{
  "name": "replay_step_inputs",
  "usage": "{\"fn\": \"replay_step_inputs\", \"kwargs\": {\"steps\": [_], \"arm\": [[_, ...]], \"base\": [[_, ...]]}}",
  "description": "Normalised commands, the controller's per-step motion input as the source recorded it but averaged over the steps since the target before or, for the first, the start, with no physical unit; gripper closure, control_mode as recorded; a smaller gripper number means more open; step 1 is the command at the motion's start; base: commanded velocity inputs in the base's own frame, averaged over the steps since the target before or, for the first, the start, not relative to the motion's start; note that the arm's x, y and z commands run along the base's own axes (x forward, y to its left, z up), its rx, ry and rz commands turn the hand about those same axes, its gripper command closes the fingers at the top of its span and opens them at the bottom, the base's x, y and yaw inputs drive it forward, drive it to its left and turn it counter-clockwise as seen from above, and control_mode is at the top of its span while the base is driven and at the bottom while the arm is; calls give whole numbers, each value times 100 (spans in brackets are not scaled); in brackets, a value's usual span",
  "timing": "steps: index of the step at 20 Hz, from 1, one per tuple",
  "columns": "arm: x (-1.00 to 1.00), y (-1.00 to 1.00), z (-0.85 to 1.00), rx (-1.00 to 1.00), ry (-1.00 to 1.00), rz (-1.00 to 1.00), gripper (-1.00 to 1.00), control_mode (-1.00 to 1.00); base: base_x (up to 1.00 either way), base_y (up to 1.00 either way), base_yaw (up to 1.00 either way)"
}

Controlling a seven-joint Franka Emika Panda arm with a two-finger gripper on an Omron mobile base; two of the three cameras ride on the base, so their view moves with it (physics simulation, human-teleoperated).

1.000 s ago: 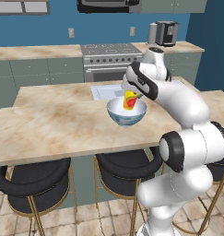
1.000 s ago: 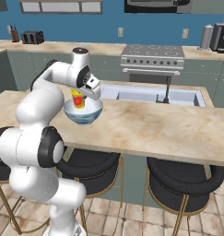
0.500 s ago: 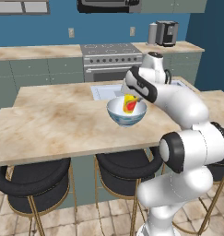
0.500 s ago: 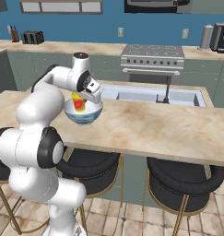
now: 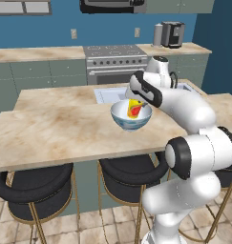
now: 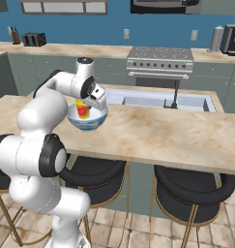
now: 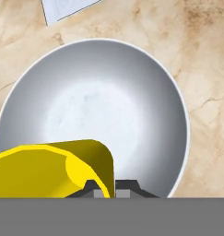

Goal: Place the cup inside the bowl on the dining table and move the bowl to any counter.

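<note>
A: Leftmost on the long beige marbled table (image 5: 50,128): bare slab, nothing in the way. Further right, placed near the far edge, the round deep bowl, white inside and pale blue patterned outside (image 5: 131,116).

B: And above it?

A: Small yellow cup with a red-orange patch (image 5: 134,108), hanging within the bowl's mouth, pinched at its rim by the dark two-finger end effector (image 7: 105,191). Fingers pressed nearly together on the thin wall.

B: Why held there?

A: Probably lined up for release straight into the white hollow (image 7: 92,122); not yet resting on the bottom, by the look.
</note>
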Motion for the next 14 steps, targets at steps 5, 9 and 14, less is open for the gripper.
{"fn": "replay_step_inputs", "kwargs": {"steps": [5, 9, 14], "arm": [[0, 0, -5, 0, 0, 0, 100, -100], [0, 0, -11, 0, 0, 0, 100, -100], [0, 0, -12, -1, 0, 0, 100, -100]], "base": [[0, 0, 0], [0, 0, 0], [0, 0, 0]]}}
